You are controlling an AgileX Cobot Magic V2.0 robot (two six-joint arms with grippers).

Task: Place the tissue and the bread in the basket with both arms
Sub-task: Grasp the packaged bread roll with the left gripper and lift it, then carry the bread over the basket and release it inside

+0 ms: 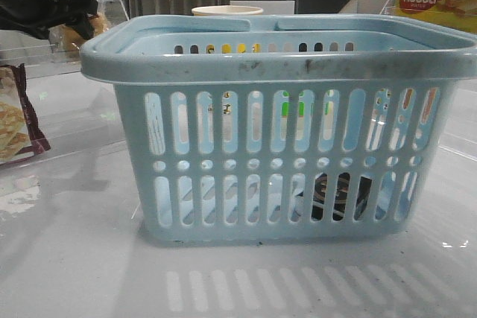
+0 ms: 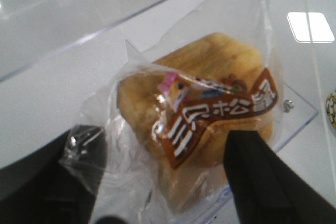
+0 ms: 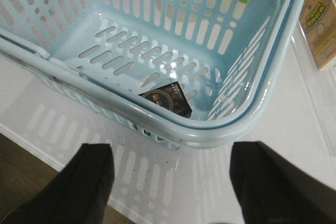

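I see the tissue packet lying inside the basket, the right gripper spread empty, the left gripper open around the bread bag.

The basket is standing open-topped, its floor lying mostly free; only the tissue is occupying one near corner. Its two handles are lying folded along the rim, narrowing the opening there.
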